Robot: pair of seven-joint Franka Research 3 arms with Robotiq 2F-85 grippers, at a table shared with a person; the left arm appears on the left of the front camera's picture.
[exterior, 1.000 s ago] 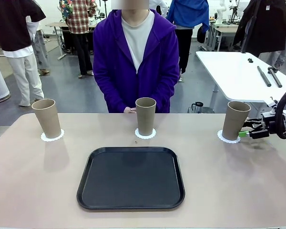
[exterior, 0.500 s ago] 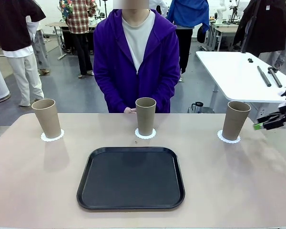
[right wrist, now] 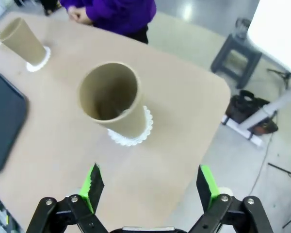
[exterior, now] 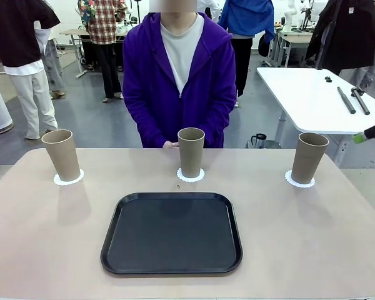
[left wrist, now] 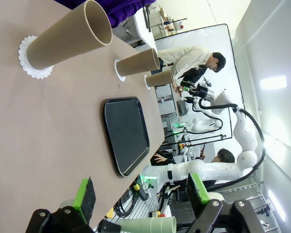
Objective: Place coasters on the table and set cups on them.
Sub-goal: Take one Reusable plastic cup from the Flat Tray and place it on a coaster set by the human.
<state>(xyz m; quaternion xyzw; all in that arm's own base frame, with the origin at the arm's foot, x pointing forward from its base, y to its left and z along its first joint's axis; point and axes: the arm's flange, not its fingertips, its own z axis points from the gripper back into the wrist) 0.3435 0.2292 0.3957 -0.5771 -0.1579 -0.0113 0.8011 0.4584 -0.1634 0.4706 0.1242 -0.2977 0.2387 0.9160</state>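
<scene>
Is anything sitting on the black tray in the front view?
No: the black tray lies bare, while all three cups stand on coasters on the table beyond it.

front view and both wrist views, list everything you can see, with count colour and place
cups: three, tan, upright along the far side of the table, at left, middle and right, each on a coaster
coasters: three, white, scalloped, one under each cup
tray: one, black, near middle of the table, nothing on it
table: one, beige
white table: one, behind at right, black rods on it
person: one, purple hoodie, at the far side, hands at the table edge
left pincer: open, holding nothing, raised beside the table
right pincer: open, holding nothing, to the right of the right cup
</scene>
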